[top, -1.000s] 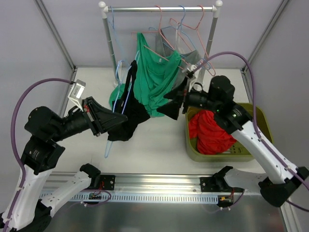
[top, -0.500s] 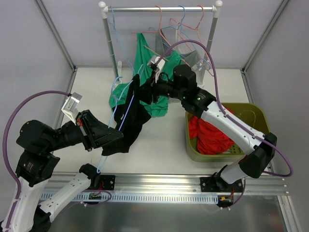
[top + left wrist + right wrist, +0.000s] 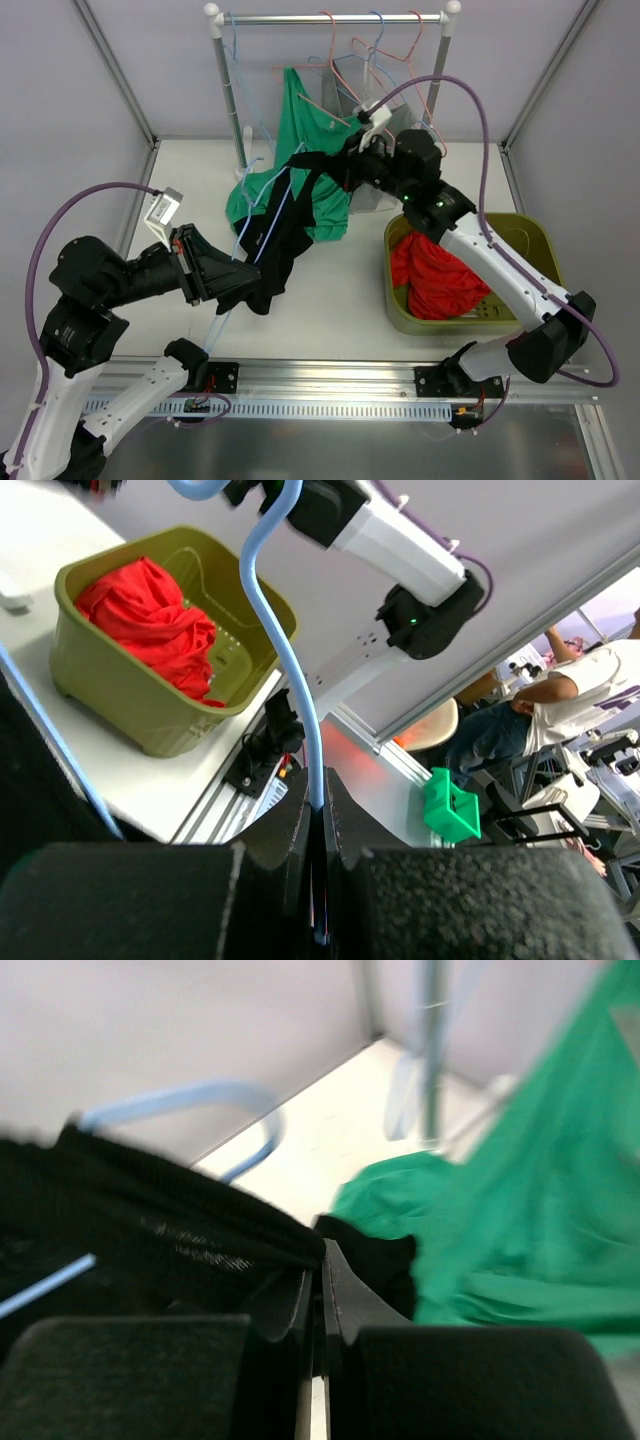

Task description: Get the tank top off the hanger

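White-walled enclosure with a white table top [image 3: 330, 300].

Overhead view:
- Metal clothes rail [image 3: 330, 18] on white posts, upper centre. It carries pink wire hangers [image 3: 340, 60] and a hanging green garment [image 3: 315, 150].
- Olive-green plastic bin [image 3: 530, 240], right of centre, holding a crumpled red cloth [image 3: 435, 275].
- Black tank top [image 3: 285, 225], centre of frame, raised off the table and stretched between the two arms. It is threaded on a light blue plastic hanger [image 3: 221, 325].
- Left gripper [image 3: 215, 280], lower left, closed on the hanger, with the bulk of the black fabric bunched against it.
- Right gripper [image 3: 340, 168], upper centre, closed on a strap of the tank top. The strap runs taut down to the garment's body.

Left wrist view:
- Left gripper [image 3: 318, 810], fingers pressed together on the hanger's blue rod [image 3: 290, 680], which curves up to the top edge.
- Black fabric fills the lower left edge.
- Bin [image 3: 110, 695] and red cloth [image 3: 150, 620], upper left.

Right wrist view (blurred):
- Right gripper [image 3: 322, 1260], fingers drawn narrow and pinching a fold of the tank top [image 3: 150, 1230].
- Loop of the blue hanger [image 3: 190, 1100], upper left.
- Green garment [image 3: 520, 1210], right side.
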Controlling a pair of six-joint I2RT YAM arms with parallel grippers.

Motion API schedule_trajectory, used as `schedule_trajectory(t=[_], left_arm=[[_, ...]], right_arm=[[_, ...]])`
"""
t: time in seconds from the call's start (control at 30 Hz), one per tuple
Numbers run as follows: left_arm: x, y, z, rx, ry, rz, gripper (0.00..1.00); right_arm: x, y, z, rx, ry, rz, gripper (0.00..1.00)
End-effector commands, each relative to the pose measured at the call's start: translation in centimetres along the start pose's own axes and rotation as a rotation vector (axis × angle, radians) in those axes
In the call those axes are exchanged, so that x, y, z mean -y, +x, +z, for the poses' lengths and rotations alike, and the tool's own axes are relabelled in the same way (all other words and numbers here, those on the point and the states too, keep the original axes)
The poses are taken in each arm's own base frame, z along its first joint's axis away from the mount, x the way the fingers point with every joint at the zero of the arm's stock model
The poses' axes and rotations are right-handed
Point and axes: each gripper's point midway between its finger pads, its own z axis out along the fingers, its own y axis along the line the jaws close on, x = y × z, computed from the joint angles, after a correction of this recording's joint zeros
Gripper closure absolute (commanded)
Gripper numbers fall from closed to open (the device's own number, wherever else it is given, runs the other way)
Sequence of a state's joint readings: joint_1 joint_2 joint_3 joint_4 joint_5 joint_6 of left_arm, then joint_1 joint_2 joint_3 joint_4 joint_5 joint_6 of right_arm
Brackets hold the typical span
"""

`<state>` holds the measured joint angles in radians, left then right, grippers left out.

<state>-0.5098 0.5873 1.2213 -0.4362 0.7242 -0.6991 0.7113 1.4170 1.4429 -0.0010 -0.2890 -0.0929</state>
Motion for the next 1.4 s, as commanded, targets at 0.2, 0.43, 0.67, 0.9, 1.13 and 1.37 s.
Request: schedule_trajectory(t=[0.2, 0.43, 0.67, 0.9, 1.13, 1.37], left_arm=[[0.5, 0.3, 0.9, -0.086, 0.061, 0.006, 1.0], [1.8, -1.6, 0.7, -0.036, 0.069, 0.087, 1.0], [3.8, -5.9, 3.0, 0.023, 0.191, 0.232, 1.0], [1.7, -11.3, 7.7, 0.234, 0.208, 0.491, 1.0], [-1.2, -16.3, 9.9, 0.592, 0.175, 0.92, 1.0], [-0.5, -16.6, 11.6, 0.637, 0.292, 1.058, 1.0]], right_arm=[[7.9, -6.0, -1.1, 0.056, 0.158, 0.111, 1.0], [8.6, -2.2, 0.9, -0.061, 0.115, 0.168, 1.0], [4.2, 1.7, -0.7, -0.147, -0.08, 0.27, 1.0], [-2.7, 5.4, -4.3, -0.18, -0.321, 0.319, 1.0], [-7.2, 10.7, -11.0, -0.224, -0.333, 0.239, 1.0], [-11.0, 12.6, -14.2, -0.305, -0.447, 0.195, 1.0]])
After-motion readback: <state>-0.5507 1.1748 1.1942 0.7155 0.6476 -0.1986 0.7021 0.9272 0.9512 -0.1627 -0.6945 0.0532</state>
